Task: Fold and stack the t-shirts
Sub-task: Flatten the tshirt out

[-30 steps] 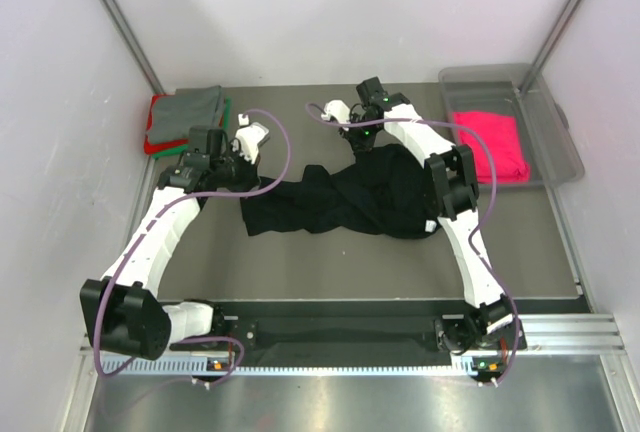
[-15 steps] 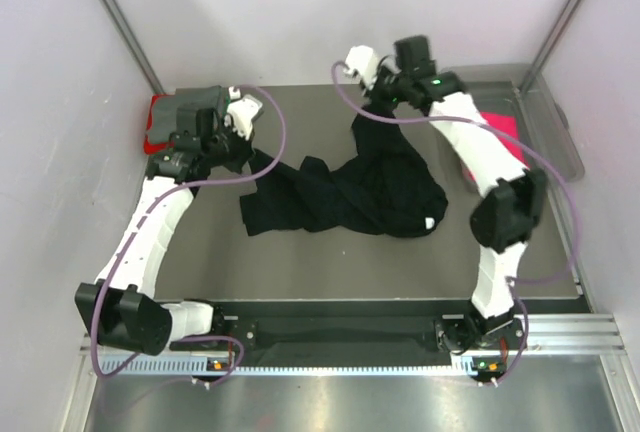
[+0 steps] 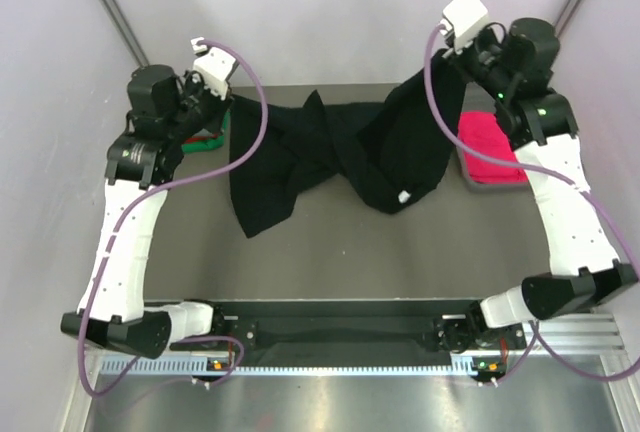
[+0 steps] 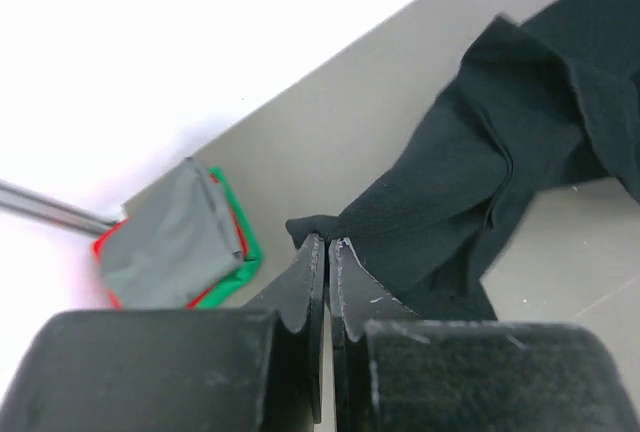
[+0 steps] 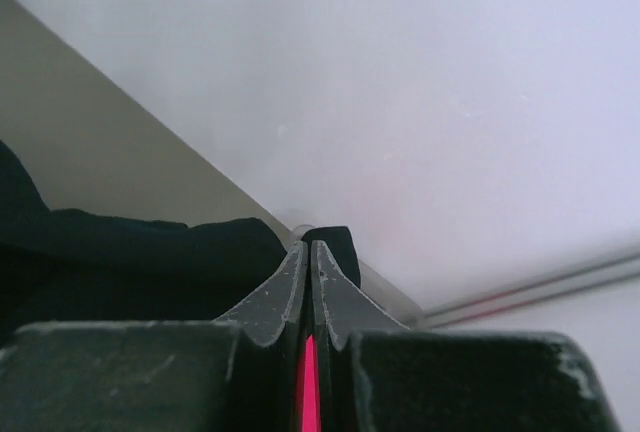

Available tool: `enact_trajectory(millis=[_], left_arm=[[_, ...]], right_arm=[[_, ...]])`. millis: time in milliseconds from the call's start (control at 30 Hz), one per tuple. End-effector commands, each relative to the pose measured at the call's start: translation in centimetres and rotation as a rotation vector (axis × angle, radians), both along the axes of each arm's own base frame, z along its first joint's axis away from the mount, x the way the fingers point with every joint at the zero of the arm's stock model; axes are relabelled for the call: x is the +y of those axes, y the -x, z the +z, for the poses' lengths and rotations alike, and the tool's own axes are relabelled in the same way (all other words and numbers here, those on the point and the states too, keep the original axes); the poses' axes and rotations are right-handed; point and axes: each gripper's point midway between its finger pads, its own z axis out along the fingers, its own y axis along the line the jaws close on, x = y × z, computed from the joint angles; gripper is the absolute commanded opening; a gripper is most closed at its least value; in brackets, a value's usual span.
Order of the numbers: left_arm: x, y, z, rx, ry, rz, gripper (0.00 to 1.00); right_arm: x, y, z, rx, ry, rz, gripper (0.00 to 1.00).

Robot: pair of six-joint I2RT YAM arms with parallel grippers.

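Top external: left jaws and right jaws grip the black t-shirt [image 3: 340, 157]; white label [image 3: 403, 196] unreadable.

The overhead camera sits high above and behind both arm bases, looking down and forward across the whole table [image 3: 400, 252] to the back wall [image 3: 330, 12]. The left wrist camera looks out along the left gripper [image 4: 322, 244], tilted down at the table's far-left part. With the overhead view it shares the black t-shirt [image 4: 520, 132] and the folded stack [image 4: 175, 247]. The right wrist camera sights along the right gripper [image 5: 309, 247], very near the wall. Its overlap is a strip of black cloth and, probably, a sliver of the pink t-shirt [image 5: 309, 382].
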Motion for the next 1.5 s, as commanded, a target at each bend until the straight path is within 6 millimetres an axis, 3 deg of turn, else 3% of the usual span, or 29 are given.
enact_trajectory(millis=[0,100,167,300,400,467,567,600,667,700,767,833,867,967,1067,1167,1333,1400,1433,1467], left_arm=[[1.1,2.9,6.3,-0.19,0.02,0.034,0.0],[1.3,3.7,7.4,-0.235,0.004,0.027,0.0],[1.2,3.4,6.4,-0.232,-0.027,0.007,0.0],[2.7,0.2,6.4,-0.24,-0.095,0.106,0.0],[2.7,-0.7,9.2,-0.281,-0.056,0.126,0.0],[2.3,0.3,11.6,-0.325,-0.006,0.109,0.0],[2.1,2.5,13.7,-0.369,0.054,0.094,0.0],[2.2,3.1,14.1,-0.383,0.061,0.095,0.0],[2.7,5.2,15.3,-0.426,0.062,0.103,0.0],[3.0,5.9,15.7,-0.442,0.056,0.108,0.0],[3.4,8.1,16.6,-0.486,0.05,0.106,0.0],[3.5,10.4,17.2,-0.523,0.029,0.084,0.0],[3.6,11.1,17.4,-0.534,0.031,0.08,0.0],[3.9,14.2,18.3,-0.586,0.035,0.072,0.0],[4.5,17.0,19.2,-0.633,0.044,0.08,0.0],[5.4,20.0,20.4,-0.688,0.056,0.104,0.0],[7.2,24.0,22.6,-0.795,0.044,0.166,0.0],[7.8,25.3,23.8,-0.836,0.029,0.185,0.0],[8.0,25.8,24.4,-0.856,0.026,0.194,0.0],[8.2,25.8,24.7,-0.862,0.021,0.202,0.0]], right_arm=[[-2.7,4.5,6.4,-0.181,-0.062,-0.058,0.0],[-3.9,5.4,6.9,-0.196,-0.033,-0.091,0.0],[-4.4,5.0,6.3,-0.19,-0.022,-0.11,0.0],[-6.8,2.7,5.1,-0.154,-0.07,-0.188,0.0],[-8.3,2.5,6.9,-0.168,-0.164,-0.227,0.0],[-8.5,3.6,8.8,-0.192,-0.211,-0.219,0.0],[-8.3,6.4,10.8,-0.243,-0.223,-0.192,0.0],[-8.2,8.2,11.9,-0.273,-0.225,-0.177,0.0],[-8.2,10.0,12.5,-0.294,-0.215,-0.167,0.0],[-8.3,12.1,13.5,-0.332,-0.213,-0.162,0.0],[-8.4,14.3,14.2,-0.371,-0.2,-0.158,0.0],[-8.5,19.1,15.9,-0.457,-0.205,-0.141,0.0],[-8.5,18.9,15.7,-0.454,-0.201,-0.14,0.0],[-8.7,23.9,17.0,-0.534,-0.207,-0.134,0.0],[-9.1,26.8,17.6,-0.57,-0.206,-0.141,0.0],[-9.5,31.1,19.0,-0.645,-0.208,-0.146,0.0],[-10.1,38.7,22.7,-0.806,-0.205,-0.149,0.0],[-10.4,39.9,23.9,-0.849,-0.191,-0.164,0.0],[-10.6,41.5,24.9,-0.896,-0.181,-0.167,0.0],[-10.6,41.3,25.4,-0.904,-0.171,-0.169,0.0]])
